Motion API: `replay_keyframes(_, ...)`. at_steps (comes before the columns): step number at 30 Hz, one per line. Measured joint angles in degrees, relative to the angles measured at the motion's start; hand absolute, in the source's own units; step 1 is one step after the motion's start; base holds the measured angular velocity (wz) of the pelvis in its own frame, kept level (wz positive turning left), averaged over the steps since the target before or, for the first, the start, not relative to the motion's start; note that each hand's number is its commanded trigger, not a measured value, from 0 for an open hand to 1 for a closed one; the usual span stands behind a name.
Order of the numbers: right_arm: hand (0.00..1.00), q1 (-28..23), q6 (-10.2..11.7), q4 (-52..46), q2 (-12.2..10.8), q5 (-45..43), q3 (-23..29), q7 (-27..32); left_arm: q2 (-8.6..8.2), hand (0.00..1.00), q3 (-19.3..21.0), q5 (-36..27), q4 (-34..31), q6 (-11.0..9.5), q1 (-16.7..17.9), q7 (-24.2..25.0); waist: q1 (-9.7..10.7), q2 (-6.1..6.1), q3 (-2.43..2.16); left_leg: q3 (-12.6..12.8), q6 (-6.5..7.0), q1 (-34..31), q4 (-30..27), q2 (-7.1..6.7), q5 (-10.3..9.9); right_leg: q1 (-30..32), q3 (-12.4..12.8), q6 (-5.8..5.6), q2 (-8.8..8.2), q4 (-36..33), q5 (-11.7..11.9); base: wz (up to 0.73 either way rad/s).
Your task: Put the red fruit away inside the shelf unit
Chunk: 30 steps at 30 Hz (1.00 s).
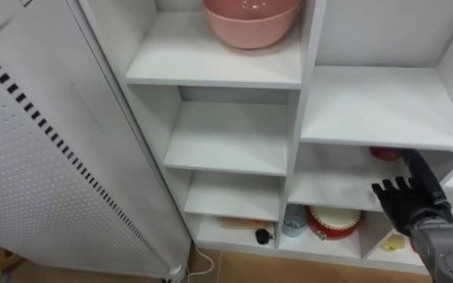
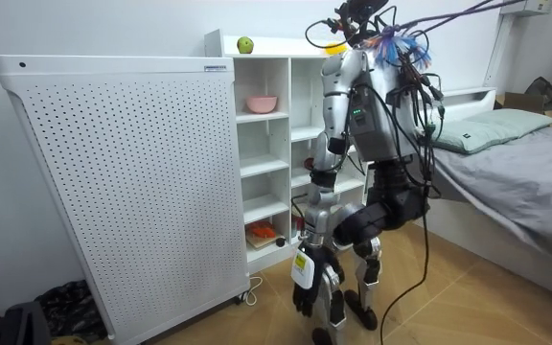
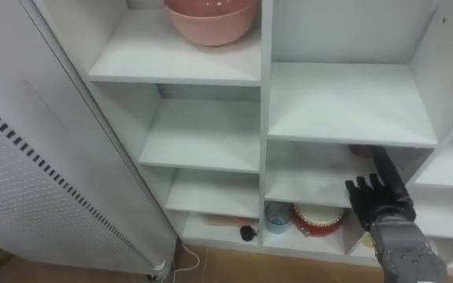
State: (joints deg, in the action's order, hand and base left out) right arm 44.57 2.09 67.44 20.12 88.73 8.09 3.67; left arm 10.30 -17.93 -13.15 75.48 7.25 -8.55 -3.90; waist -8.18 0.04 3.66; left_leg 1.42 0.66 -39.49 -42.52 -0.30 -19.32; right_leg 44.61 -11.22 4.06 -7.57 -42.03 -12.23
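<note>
The right robot hand (image 1: 406, 200), fingers spread and released, reaches just beside the red fruit (image 1: 384, 153) on the closet shelf (image 1: 329, 189).

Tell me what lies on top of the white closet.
A green apple sits on the closet top. A yellow thing farther along is partly covered by the robot.

The white closet's (image 1: 293, 118) upper shelf (image 1: 187, 59) carries a pink bowl (image 1: 250, 23).

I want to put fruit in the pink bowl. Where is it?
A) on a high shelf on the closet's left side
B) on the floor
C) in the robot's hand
A: the pink bowl sits on the upper left shelf, above the other shelves in that column.
</note>
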Motion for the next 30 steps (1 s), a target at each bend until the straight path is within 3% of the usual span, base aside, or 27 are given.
replay_keyframes(2,0.0,-3.2,-1.3,1.6,0.0,-2.9,-0.2,-2.4,0.03,0.0,1.7,0.2,0.0,-0.1,0.1,0.8,-0.1,0.07,-0.02,0.0,-0.09,2.6,1.8,0.67,0.1,-3.0,-0.4,-0.2,0.82,2.4,0.1,0.03)
replay_keyframes(5,0.0,-8.7,-2.2,3.7,0.0,-7.4,-0.7,-4.6,0.18,0.0,3.8,0.1,0.0,-0.2,-0.3,1.6,0.4,0.07,-0.13,0.1,-0.06,6.9,6.1,0.6,0.9,-7.1,-0.8,-0.68,1.02,5.6,0.3,0.04)
replay_keyframes(9,0.0,-17.9,-3.5,7.0,-0.2,-17.1,-4.9,-6.4,1.62,0.0,6.4,-0.1,-0.1,-1.7,-0.9,2.3,1.8,0.1,-0.41,0.5,-0.13,13.1,12.1,0.6,2.3,-13.0,-1.5,-1.17,1.23,9.8,0.5,0.09)
replay_keyframes(11,0.0,-21.2,-3.5,8.5,-0.2,-21.8,-6.9,-7.4,2.11,0.0,8.0,-0.1,0.0,-2.5,-0.8,2.3,2.2,0.18,-0.89,0.7,-0.2,15.3,14.2,0.7,2.9,-15.1,-1.6,-1.48,1.66,11.7,0.7,0.0)
replay_keyframes(14,0.0,-28.2,-4.2,10.8,-0.8,-31.4,-9.2,-8.4,2.28,0.0,11.0,0.5,-0.3,-2.8,0.5,2.2,3.5,0.14,-2.05,0.9,-0.26,21.2,18.1,0.78,3.9,-20.8,-2.7,-1.81,2.08,15.2,0.9,0.09)
replay_keyframes(16,0.0,-34.0,-4.9,10.8,-1.4,-39.3,-9.7,-9.1,2.37,0.0,12.2,1.0,-1.6,-2.9,2.7,2.6,4.4,-0.15,-3.33,1.7,-0.22,25.6,21.8,0.9,4.7,-25.2,-3.1,-2.3,2.54,18.1,0.8,0.13)
replay_keyframes(21,0.0,-42.1,-5.9,10.8,-2.6,-50.1,-9.5,-10.6,2.88,0.0,16.4,6.6,-3.9,-2.9,6.8,4.7,5.6,-0.68,-3.67,1.8,-0.39,34.3,26.5,1.72,4.8,-33.8,-3.2,-2.85,4.21,22.9,1.1,-0.01)
replay_keyframes(25,0.0,-46.7,-6.0,10.5,-4.8,-54.4,-9.0,-10.9,2.81,0.0,19.4,9.0,-6.4,-2.9,12.1,5.4,6.9,-1.09,-3.59,1.7,-0.58,41.0,29.6,2.01,4.9,-40.8,-3.0,-3.33,5.12,26.4,1.0,-0.01)
replay_keyframes(30,0.0,-48.5,-7.1,10.4,-7.2,-60.9,-8.9,-11.3,1.46,0.0,22.3,10.4,-8.2,-2.1,15.4,5.5,6.7,-1.28,-3.45,1.7,-0.58,44.6,31.0,1.85,4.9,-43.7,-2.5,-3.92,5.21,26.8,0.6,0.0)
